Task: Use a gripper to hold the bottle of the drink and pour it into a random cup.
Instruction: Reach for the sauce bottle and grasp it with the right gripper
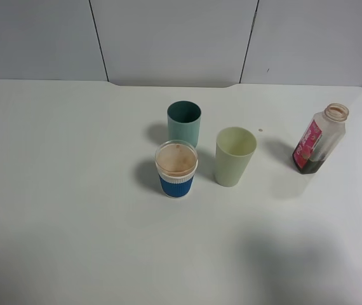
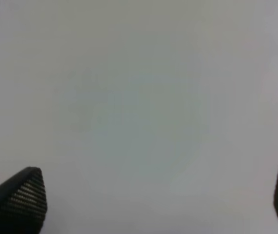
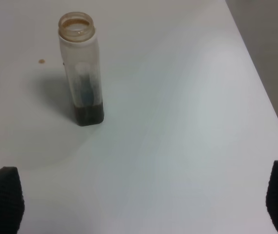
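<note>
The right gripper [image 3: 143, 197] hangs well above the white table [image 3: 188, 122] with its two ribbed black fingertips [image 3: 3, 197] spread as wide as they go and nothing between them. The left gripper [image 2: 156, 197] is the same, fingers far apart over a bare stretch of table, holding nothing.

Just ahead of the right gripper, well clear of its fingers and closer to the line of one finger than the other, stands the bottle [image 3: 80, 68]. It is upright and uncapped, its wide neck open. The drink [image 3: 88, 114] is a dark brown layer filling only the bottom of it. In the high view its red label [image 1: 309, 141] faces the cups. A little past the bottle, a small brown spot [image 3: 41, 61] marks the tabletop.

Farther off, to the gripper's left of the bottle, three cups stand upright in a loose cluster. The pale yellow-green cup [image 1: 235, 155] comes first, apart from the bottle and empty as far as I can see. Beyond it, farther left, is the blue-sleeved cup [image 1: 176, 168], with a brownish tint inside. The teal cup [image 1: 184, 121] stands just behind that one, toward the back of the table. None of the cups touch. Neither arm shows in the high view.
</note>
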Tool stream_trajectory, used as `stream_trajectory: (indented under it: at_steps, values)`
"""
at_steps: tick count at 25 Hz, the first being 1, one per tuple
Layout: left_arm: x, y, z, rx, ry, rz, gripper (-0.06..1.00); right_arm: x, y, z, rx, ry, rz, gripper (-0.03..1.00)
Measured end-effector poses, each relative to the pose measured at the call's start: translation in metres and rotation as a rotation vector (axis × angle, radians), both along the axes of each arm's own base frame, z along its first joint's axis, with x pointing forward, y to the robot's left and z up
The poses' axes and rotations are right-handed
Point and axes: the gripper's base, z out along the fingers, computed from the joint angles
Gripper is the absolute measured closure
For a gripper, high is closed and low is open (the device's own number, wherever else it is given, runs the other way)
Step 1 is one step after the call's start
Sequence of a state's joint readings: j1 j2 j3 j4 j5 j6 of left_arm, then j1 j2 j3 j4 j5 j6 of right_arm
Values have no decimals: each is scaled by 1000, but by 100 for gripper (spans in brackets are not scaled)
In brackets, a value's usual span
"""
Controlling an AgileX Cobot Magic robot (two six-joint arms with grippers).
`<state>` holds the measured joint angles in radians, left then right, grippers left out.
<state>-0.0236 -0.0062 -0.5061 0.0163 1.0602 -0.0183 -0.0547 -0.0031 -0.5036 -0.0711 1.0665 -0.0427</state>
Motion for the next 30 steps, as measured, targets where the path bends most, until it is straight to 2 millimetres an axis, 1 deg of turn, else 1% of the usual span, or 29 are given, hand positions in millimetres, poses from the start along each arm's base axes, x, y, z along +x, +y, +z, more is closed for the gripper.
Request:
stream_trajectory:
  at_steps: [30]
  values:
    - [0,0,0,0,0,0,2,0,0,0,0,0,0,-3]
